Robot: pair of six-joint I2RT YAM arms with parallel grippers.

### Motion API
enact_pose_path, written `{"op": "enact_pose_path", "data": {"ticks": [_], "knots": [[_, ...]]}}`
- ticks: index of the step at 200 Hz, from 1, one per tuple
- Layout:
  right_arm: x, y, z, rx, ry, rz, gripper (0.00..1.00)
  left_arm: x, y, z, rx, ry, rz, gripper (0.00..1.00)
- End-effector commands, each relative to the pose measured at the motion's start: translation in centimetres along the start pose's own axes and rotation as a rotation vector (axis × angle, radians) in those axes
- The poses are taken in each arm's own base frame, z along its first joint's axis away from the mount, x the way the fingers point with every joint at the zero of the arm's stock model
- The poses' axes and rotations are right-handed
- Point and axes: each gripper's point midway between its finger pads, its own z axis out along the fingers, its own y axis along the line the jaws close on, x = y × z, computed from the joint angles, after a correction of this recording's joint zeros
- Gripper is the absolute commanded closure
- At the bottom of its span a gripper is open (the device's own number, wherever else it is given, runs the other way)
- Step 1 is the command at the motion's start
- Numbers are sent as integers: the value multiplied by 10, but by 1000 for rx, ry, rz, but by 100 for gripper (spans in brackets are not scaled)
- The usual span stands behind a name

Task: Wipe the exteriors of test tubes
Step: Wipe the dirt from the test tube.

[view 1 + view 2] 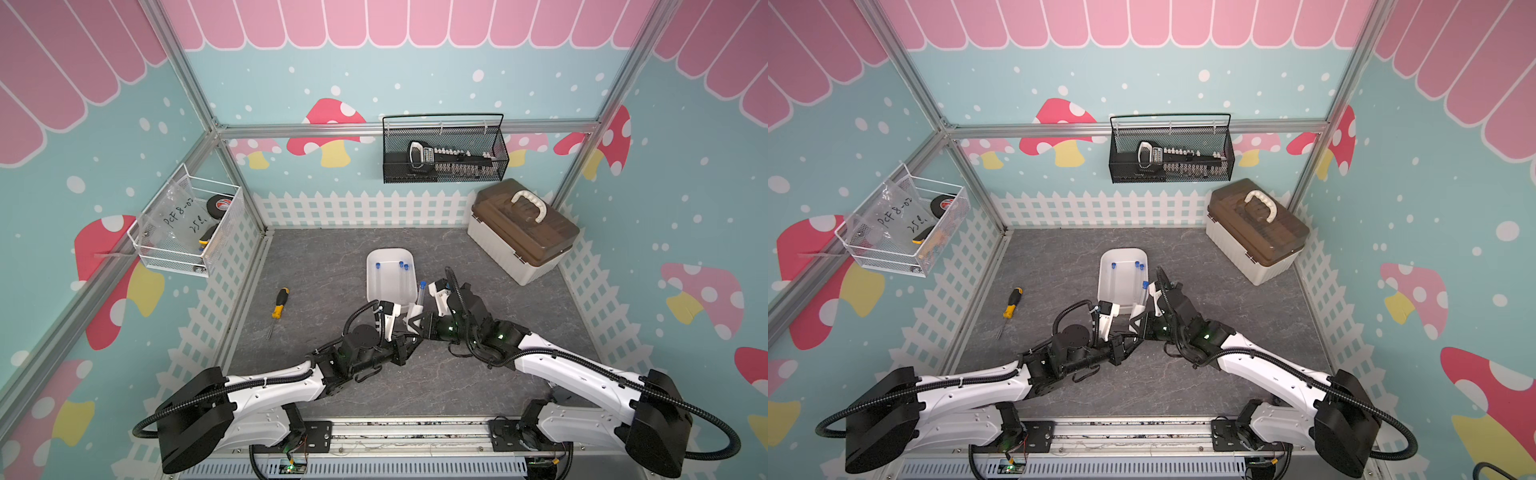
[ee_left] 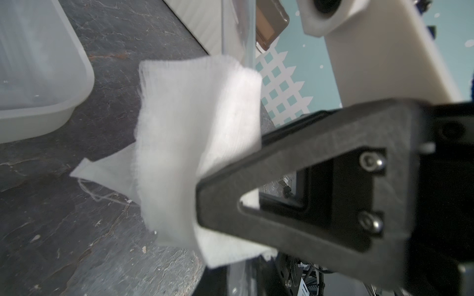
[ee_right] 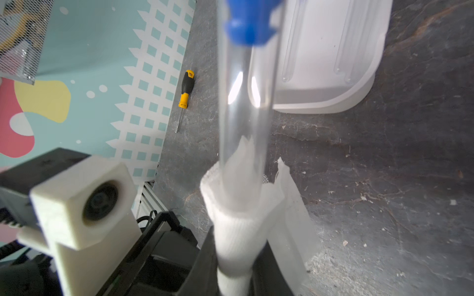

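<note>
A clear test tube [image 1: 421,296] with a blue cap stands tilted just right of the white tray [image 1: 390,252], cap end up. My left gripper is shut on its lower end. In the right wrist view the tube [image 3: 246,102] rises out of a white cloth [image 3: 238,230] rolled round its base. My right gripper is shut on that cloth [image 2: 192,128], pressed close against the left gripper. Three more capped test tubes [image 1: 401,274] lie in the tray. The tube's lower end is hidden by cloth and fingers.
A yellow-and-black screwdriver [image 1: 278,305] lies on the grey mat to the left. A brown-lidded toolbox [image 1: 521,232] stands at the back right. A black mesh basket [image 1: 444,153] hangs on the back wall and a white wire basket [image 1: 191,224] on the left wall.
</note>
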Motion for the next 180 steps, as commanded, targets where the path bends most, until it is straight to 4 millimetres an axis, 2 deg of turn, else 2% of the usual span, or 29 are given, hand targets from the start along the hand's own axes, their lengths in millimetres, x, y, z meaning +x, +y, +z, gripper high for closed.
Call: {"op": "enact_pose_path", "data": {"ticks": [1,66,92,117,162,180], "knots": [[-43,-21,-4,98,-121,-28,82,9,-7,-4,37,31,-10,92],[-71,-17,-6,97,-157,-55,80,10,-6,-4,37,35,-9,92],[-71,-14,-5,84,-142,-60,80,8,-7,-4,36,29,-9,92],[-58,-9,-4,48,-95,-45,80,6,-6,-5,33,18,-9,92],[-11,0,-7,44,-10,-55,80,3,-5,-6,21,3,-2,92],[5,-3,-7,52,7,-41,79,2,-5,-6,18,-1,-1,92]]}}
